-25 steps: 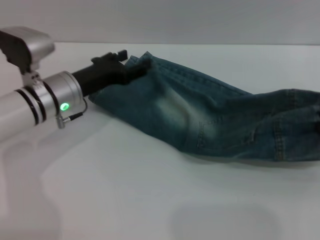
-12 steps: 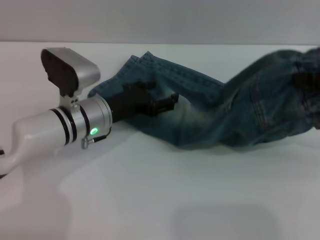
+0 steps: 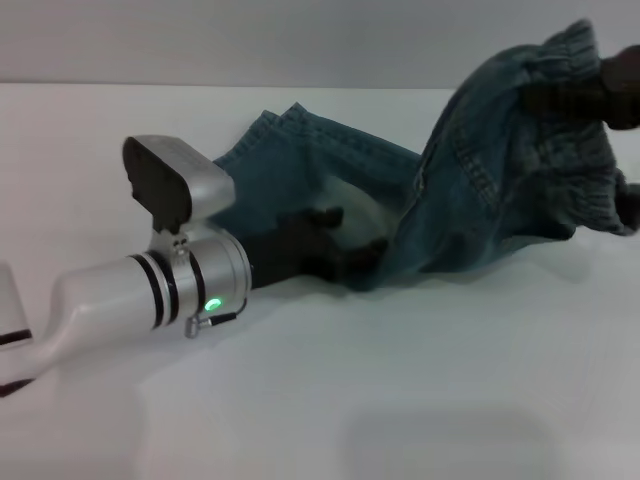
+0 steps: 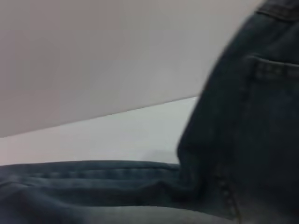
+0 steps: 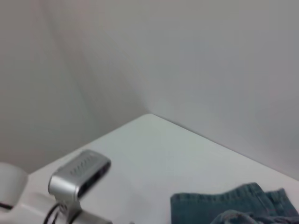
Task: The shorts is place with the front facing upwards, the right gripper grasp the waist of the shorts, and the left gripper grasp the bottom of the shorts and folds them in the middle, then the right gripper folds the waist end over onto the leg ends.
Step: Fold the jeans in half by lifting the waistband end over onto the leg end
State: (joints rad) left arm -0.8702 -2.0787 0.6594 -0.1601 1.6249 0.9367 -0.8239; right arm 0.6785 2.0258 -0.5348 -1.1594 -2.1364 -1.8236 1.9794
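Note:
The blue denim shorts (image 3: 470,190) lie folded lengthwise on the white table (image 3: 400,380). Their leg ends (image 3: 275,135) rest flat at the back left. The waist end (image 3: 560,80) is raised off the table at the upper right, where my right gripper (image 3: 618,92) is shut on it. My left gripper (image 3: 345,235) rests low on the middle of the shorts, open, its dark fingers apart on the fabric. In the left wrist view the flat leg (image 4: 93,186) runs under the lifted part with a back pocket (image 4: 266,102). The right wrist view shows the leg ends (image 5: 233,205).
The silver left arm (image 3: 150,290) with its camera housing (image 3: 170,185) reaches in from the lower left; that housing (image 5: 79,175) also shows in the right wrist view. A plain wall (image 3: 300,40) stands behind the table.
My right gripper has lifted the waist end up off the table and toward the left. My left gripper has left the leg ends and moved nearer, onto the middle of the shorts.

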